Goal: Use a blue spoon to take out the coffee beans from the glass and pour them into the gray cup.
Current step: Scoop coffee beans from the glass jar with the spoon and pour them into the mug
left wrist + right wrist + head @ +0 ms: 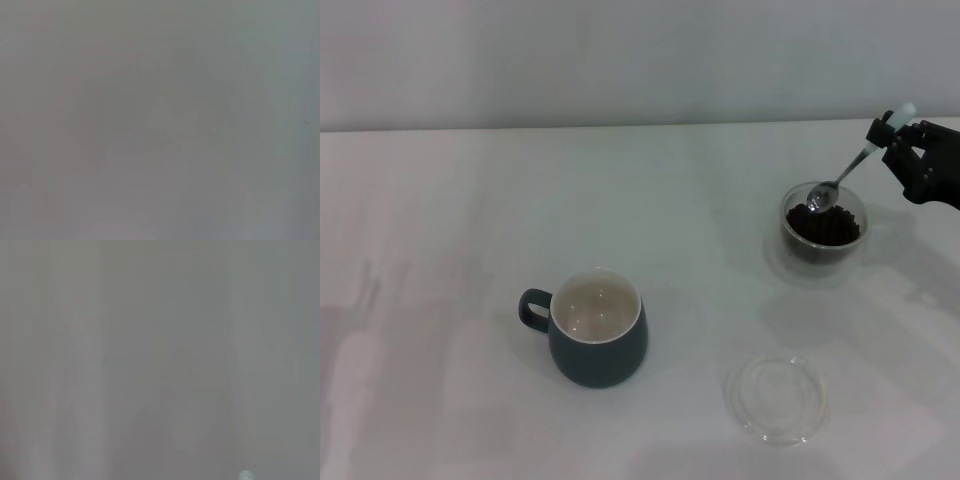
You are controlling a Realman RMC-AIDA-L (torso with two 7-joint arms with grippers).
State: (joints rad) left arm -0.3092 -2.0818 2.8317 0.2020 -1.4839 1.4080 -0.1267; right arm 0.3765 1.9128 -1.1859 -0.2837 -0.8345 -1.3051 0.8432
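Blue spoon clamped in right end effector at handle end, tilted, metal bowl just inside glass rim over coffee beans. Gray cup well apart (cream inside bare). Glass saucer on worktop. Left end effector unseen.

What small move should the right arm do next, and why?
Probably dip the blue spoon deeper into the coffee beans: the right gripper holds it tilted, its bowl at the glass rim and apparently empty; the gray cup holds no beans.
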